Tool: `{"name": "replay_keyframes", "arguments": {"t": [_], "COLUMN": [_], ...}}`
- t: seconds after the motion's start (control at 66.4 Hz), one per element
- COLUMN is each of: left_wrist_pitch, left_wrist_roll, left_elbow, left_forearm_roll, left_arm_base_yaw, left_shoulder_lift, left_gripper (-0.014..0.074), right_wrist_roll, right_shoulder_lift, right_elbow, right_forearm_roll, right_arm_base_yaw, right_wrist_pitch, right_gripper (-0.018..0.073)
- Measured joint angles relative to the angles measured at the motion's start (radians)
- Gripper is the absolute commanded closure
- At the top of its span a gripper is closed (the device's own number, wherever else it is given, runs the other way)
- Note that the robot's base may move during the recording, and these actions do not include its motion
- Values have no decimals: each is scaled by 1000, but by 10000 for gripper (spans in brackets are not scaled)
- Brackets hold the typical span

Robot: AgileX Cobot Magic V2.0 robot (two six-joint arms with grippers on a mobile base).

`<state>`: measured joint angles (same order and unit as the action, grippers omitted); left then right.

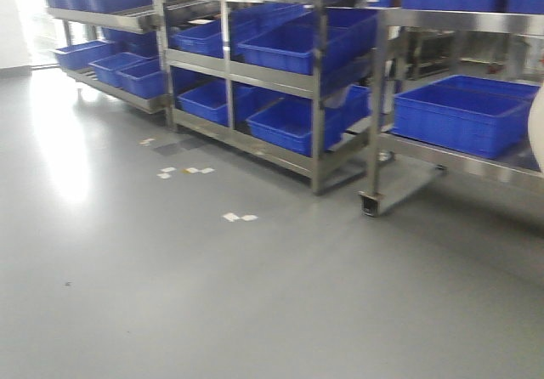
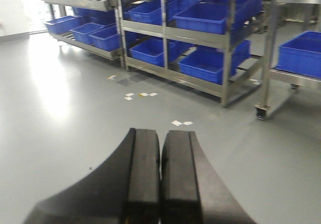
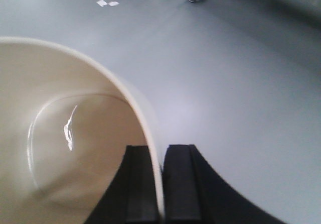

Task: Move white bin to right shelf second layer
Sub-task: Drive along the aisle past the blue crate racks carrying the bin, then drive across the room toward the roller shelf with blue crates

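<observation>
Grey floor point(image 1: 255, 311), smooth and glossy, is spread across the room, and a bright glare is reflected on it at the far left. Small white tape scraps point(image 1: 240, 217) are stuck to it in a few spots. Steel racks point(image 1: 319, 82) are lined along the back, and blue crates point(image 1: 289, 52) are set on their sloping levels. A further rack on the right point(image 1: 378, 98) is carried on a caster point(image 1: 369, 205), and one blue crate is set on its lower level.

The white bin point(image 3: 60, 148) is held over bare floor, apart from the racks. Its wall is pinched by the right end effector point(image 3: 155, 156), one finger inside and one outside. Only a blurred sliver of the bin is caught at the right edge of the front view. The left end effector point(image 2: 160, 138) is pressed together with nothing gripped and is pointed toward the racks.
</observation>
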<state>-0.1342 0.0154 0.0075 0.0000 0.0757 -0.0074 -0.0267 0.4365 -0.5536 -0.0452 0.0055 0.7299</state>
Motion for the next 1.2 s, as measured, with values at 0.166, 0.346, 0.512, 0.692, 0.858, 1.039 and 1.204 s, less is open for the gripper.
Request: {"name": "replay_keyframes", "arguments": {"t": [0.166, 0.346, 0.512, 0.692, 0.858, 1.039, 1.204], "left_wrist_pitch": [0, 0, 0, 0, 0, 0, 0], "left_wrist_roll": [0, 0, 0, 0, 0, 0, 0], "left_elbow": [0, 0, 0, 0, 0, 0, 0], "left_forearm_roll": [0, 0, 0, 0, 0, 0, 0], "left_arm_base_yaw": [0, 0, 0, 0, 0, 0, 0], "left_shoulder_lift": [0, 0, 0, 0, 0, 0, 0], "left_gripper": [512, 512, 512, 512, 512, 512, 512], "right_wrist_roll": [0, 0, 0, 0, 0, 0, 0], "right_shoulder_lift": [0, 0, 0, 0, 0, 0, 0], "right_elbow": [0, 0, 0, 0, 0, 0, 0], "right_forearm_roll": [0, 0, 0, 0, 0, 0, 0], "right_arm_base_yaw": [0, 0, 0, 0, 0, 0, 0], "right_wrist_pitch": [0, 0, 0, 0, 0, 0, 0], "right_gripper": [503, 503, 503, 503, 503, 503, 503]}}
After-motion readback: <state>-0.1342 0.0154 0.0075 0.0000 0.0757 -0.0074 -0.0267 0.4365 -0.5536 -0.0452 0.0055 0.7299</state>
